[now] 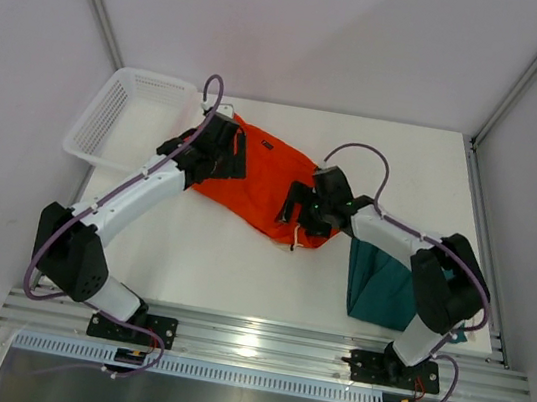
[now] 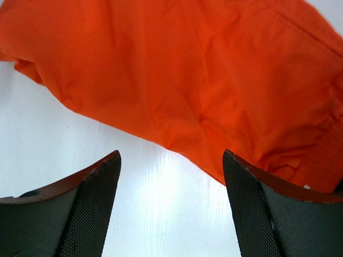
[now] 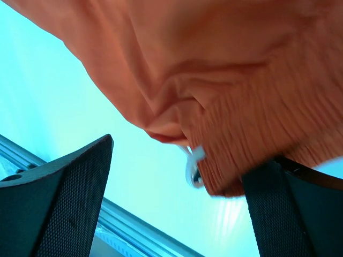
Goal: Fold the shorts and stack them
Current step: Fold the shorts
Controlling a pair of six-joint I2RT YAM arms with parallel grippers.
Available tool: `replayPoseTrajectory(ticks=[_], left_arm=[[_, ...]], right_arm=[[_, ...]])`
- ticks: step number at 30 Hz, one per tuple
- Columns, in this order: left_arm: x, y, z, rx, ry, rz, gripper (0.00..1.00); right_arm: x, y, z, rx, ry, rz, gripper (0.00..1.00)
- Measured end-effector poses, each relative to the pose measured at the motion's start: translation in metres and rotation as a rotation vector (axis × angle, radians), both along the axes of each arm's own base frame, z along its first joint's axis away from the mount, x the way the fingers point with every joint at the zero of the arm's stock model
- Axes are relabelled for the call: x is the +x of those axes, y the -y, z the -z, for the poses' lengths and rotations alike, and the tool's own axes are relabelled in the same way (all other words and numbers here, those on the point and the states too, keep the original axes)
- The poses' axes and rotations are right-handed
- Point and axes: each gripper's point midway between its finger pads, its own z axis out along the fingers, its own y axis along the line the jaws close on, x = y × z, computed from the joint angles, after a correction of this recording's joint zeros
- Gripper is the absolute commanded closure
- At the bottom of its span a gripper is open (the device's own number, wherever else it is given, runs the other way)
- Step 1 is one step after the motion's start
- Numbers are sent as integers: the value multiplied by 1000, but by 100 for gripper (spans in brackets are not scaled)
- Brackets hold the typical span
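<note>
Orange shorts [image 1: 263,182] lie crumpled just right of the basket [image 1: 109,117], with the teal shorts [image 1: 382,289] farther right of it. The left gripper [image 2: 170,155] and right gripper [image 3: 187,155] sit at the orange pair's two ends, both with jaws spread wide.

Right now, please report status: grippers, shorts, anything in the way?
Left gripper open, at edge of orange shorts. Right gripper open at drawstring end. Orange shorts crumpled, unfolded; teal shorts apart, partly under right arm. Basket off to the side.

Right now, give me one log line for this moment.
orange shorts: unfolded, centre | green shorts: apart, right side | left gripper: open at orange edge | right gripper: open near drawstring
</note>
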Motion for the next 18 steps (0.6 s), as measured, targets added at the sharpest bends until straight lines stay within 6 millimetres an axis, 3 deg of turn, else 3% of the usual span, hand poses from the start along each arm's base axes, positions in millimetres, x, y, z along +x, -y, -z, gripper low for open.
replayPoseTrajectory(ticks=[4, 8, 10, 13, 18], left_arm=[[-12, 1, 17, 15, -32, 15, 22], [-18, 11, 21, 15, -38, 43, 22], [-18, 21, 20, 2, -25, 66, 22], [-25, 47, 17, -12, 1, 137, 22], [-47, 104, 15, -18, 41, 303, 22]], right_arm=[[-6, 19, -24, 20, 36, 40, 2], [-7, 32, -59, 33, 118, 85, 2], [-7, 42, -70, 43, 153, 117, 9], [-11, 65, -71, 53, 166, 185, 22], [-11, 117, -48, 8, 125, 317, 35]])
